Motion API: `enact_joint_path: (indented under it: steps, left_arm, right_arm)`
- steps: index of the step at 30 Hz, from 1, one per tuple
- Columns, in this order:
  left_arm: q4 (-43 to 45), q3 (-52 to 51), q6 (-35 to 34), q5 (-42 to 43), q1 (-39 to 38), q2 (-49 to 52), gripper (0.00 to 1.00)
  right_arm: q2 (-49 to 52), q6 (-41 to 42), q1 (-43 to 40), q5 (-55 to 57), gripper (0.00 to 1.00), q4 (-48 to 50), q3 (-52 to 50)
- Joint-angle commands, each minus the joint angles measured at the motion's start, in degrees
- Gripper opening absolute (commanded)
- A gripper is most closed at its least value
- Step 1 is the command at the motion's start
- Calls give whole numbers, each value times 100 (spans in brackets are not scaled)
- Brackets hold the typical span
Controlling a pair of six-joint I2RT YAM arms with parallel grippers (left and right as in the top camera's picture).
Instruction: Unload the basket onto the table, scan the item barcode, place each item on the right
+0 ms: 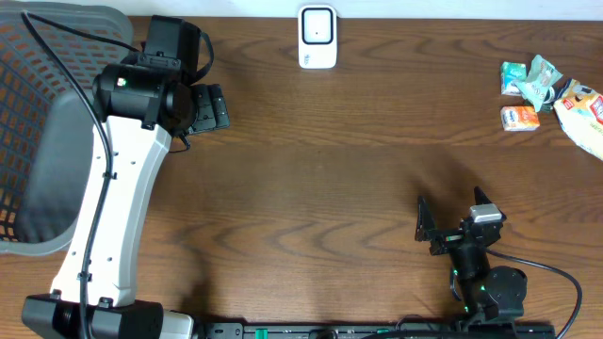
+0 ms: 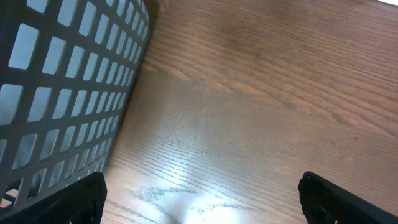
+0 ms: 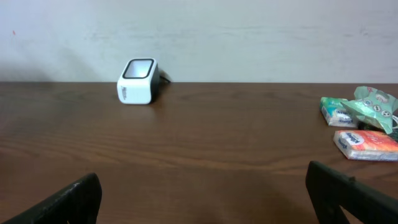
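The white barcode scanner [image 1: 317, 36] stands at the table's far edge, and it also shows at the upper left of the right wrist view as the scanner [image 3: 138, 81]. The items lie at the far right: an orange packet [image 1: 520, 118] [image 3: 365, 143], teal packets [image 1: 529, 80] [image 3: 339, 112] and a yellow-white bag [image 1: 586, 115]. My left gripper [image 1: 213, 106] [image 2: 202, 202] hovers open over bare wood beside the basket. My right gripper [image 1: 452, 221] [image 3: 202, 196] is open near the front edge, facing the scanner, with nothing between its fingers.
A dark mesh basket [image 1: 38, 113] fills the left end of the table, and its wall [image 2: 62, 93] stands close to the left gripper's left finger. Brown wood stretches between scanner, items and both arms.
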Motion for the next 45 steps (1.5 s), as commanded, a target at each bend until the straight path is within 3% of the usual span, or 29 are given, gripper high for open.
enact_joint_path:
  steps: [1,45]
  left_arm:
    - [-9,-13,-52,-68,9,-9,98]
    - [-9,-13,-52,-68,9,-9,98]
  right_arm:
    - [-39,-103,-46,-39,99,-20,-15]
    - [-39,-205,-245,291,99,-68,-15]
